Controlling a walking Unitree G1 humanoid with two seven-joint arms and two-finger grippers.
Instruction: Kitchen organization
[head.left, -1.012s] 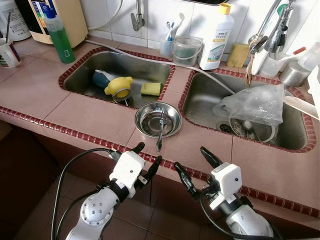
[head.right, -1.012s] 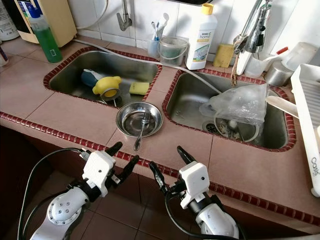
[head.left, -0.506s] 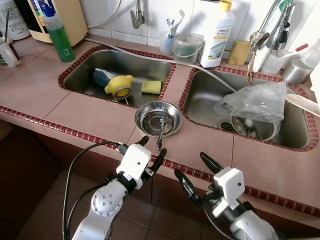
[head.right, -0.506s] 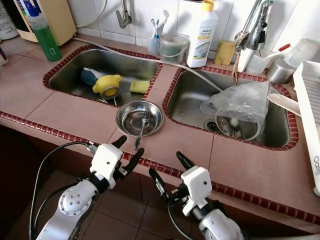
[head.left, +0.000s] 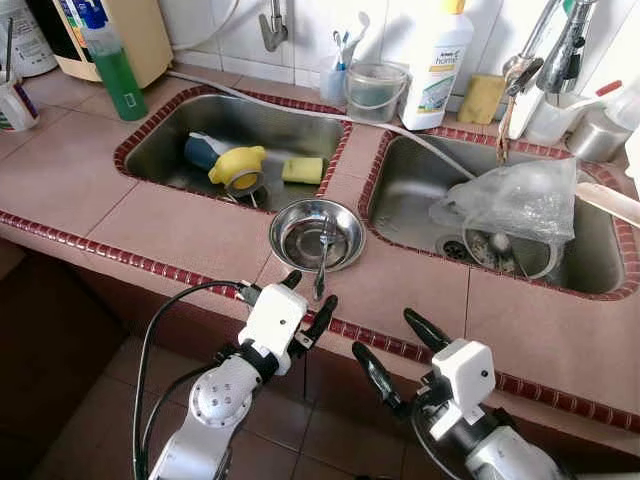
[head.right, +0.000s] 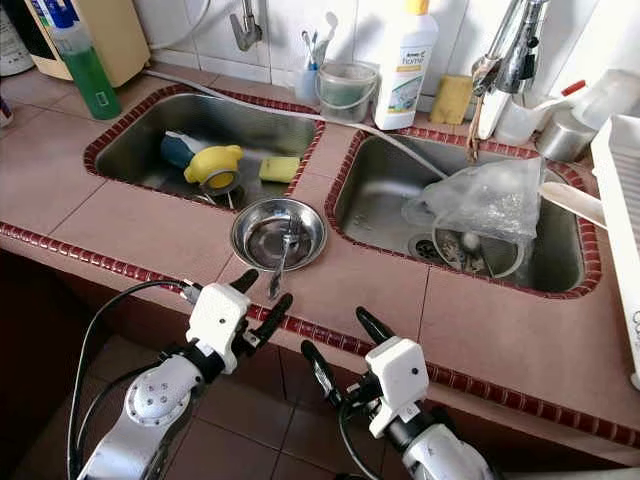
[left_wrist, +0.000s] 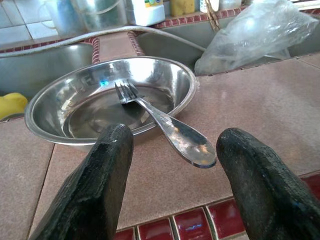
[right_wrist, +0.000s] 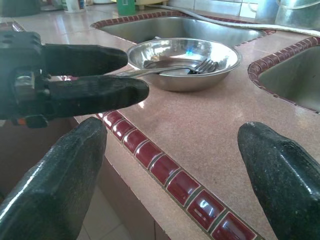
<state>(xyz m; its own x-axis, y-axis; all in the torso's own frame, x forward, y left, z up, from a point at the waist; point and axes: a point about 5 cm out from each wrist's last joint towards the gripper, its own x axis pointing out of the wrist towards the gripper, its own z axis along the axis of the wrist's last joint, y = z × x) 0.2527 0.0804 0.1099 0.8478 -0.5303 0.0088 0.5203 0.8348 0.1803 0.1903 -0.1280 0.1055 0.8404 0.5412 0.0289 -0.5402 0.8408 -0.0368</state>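
A shallow steel bowl (head.left: 290, 232) stands on the pink tiled counter between the two sinks. A fork (head.left: 322, 262) lies in it, tines down in the bowl and handle sticking out over the near rim. My left gripper (head.left: 310, 290) is open at the counter's red-tiled edge, and in the left wrist view the fork's handle tip (left_wrist: 192, 147) lies between its fingers (left_wrist: 95, 190) without touching them. My right gripper (head.left: 385, 334) is open and empty, lower down and to the right, in front of the counter edge. The right wrist view looks across the edge at the bowl (right_wrist: 220, 62).
The left sink (head.left: 160, 160) holds a yellow lid, a yellow sponge (head.left: 301, 171) and a blue bottle. A crumpled plastic bag (head.left: 515, 200) lies in the right sink. A green bottle (head.left: 112, 65) and a white detergent bottle (head.left: 437, 62) stand at the back. A black cable (head.left: 160, 330) loops from my left arm.
My left gripper has moved forward to the counter edge, closing in on the fork's handle. The right gripper has stayed about where it was.
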